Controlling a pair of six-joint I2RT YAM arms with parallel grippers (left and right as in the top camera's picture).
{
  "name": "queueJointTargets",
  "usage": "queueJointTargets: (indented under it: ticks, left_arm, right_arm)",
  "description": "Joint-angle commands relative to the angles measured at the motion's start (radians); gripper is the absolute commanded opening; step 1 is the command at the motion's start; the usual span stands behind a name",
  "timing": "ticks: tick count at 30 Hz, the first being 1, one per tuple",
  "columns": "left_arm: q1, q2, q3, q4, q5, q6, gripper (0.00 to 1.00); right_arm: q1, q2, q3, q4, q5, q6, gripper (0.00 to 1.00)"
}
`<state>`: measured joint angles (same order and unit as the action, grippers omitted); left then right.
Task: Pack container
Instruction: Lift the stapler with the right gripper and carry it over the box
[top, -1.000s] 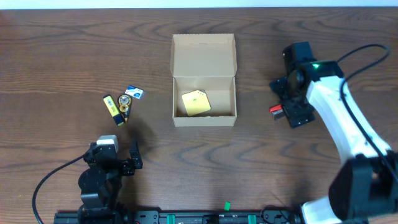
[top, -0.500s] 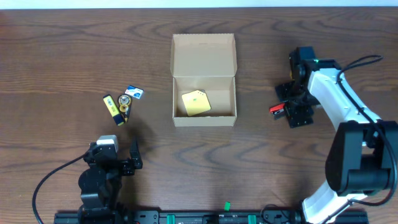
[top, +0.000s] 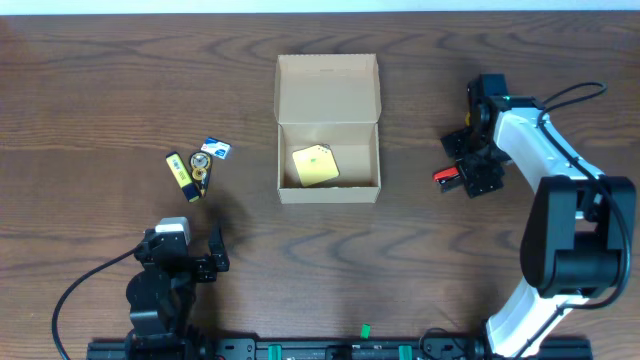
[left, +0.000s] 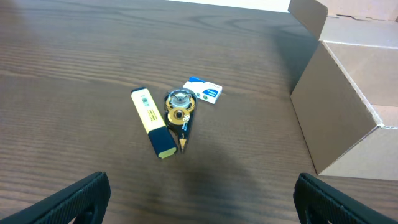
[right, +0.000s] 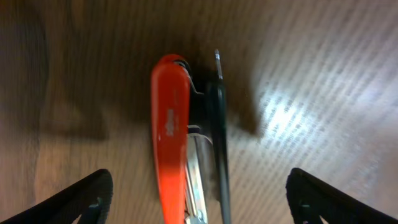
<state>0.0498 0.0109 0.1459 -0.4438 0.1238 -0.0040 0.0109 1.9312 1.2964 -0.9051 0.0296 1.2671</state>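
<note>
The container (top: 328, 194) is an open tan cardboard box at the table's centre, its flap lid folded back; its side wall (left: 339, 106) shows in the left wrist view. A yellow note pad (top: 316, 166) lies inside. To its right a red and black stapler (top: 446, 175) lies on the table. My right gripper (top: 470, 172) is over it, open. In the right wrist view the stapler (right: 171, 130) runs between the fingers of this gripper (right: 199, 196), clear of both. My left gripper (top: 190, 255) rests open near the front left, with only bare table between its fingers (left: 199, 199).
Left of the box lie a yellow highlighter (top: 179, 172) (left: 152, 121), a yellow-black correction tape roller (top: 203, 168) (left: 179, 111) and a small blue-white eraser (top: 215, 150) (left: 203, 90), close together. A black rail runs along the front edge (top: 330, 350).
The right arm has swung its elbow farther from the front edge and the right gripper has settled lower over the stapler, its jaws slightly narrower. The left arm and the box have not moved.
</note>
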Motion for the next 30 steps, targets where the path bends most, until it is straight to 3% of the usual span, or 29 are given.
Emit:
queueJointTargets:
  ticks: [1, 13, 19, 26, 30]
  left_arm:
    - [0.000, -0.006, -0.019, 0.000, 0.000, -0.008, 0.95]
    - [0.000, -0.006, -0.019, 0.000, 0.000, -0.008, 0.95]
    - [0.000, -0.006, -0.019, 0.000, 0.000, -0.008, 0.95]
    - [0.000, -0.006, -0.019, 0.000, 0.000, -0.008, 0.95]
    - [0.000, -0.006, -0.019, 0.000, 0.000, -0.008, 0.95]
  right_arm:
    - [-0.010, 0.023, -0.003, 0.030, -0.006, -0.035, 0.87]
    - [-0.019, 0.071, -0.003, 0.050, -0.036, -0.026, 0.77]
    - [-0.037, 0.074, -0.003, 0.050, -0.047, -0.026, 0.66]
    - [-0.047, 0.084, -0.003, 0.051, -0.064, -0.026, 0.59]
    - [-0.048, 0.084, -0.003, 0.053, -0.064, -0.026, 0.47]
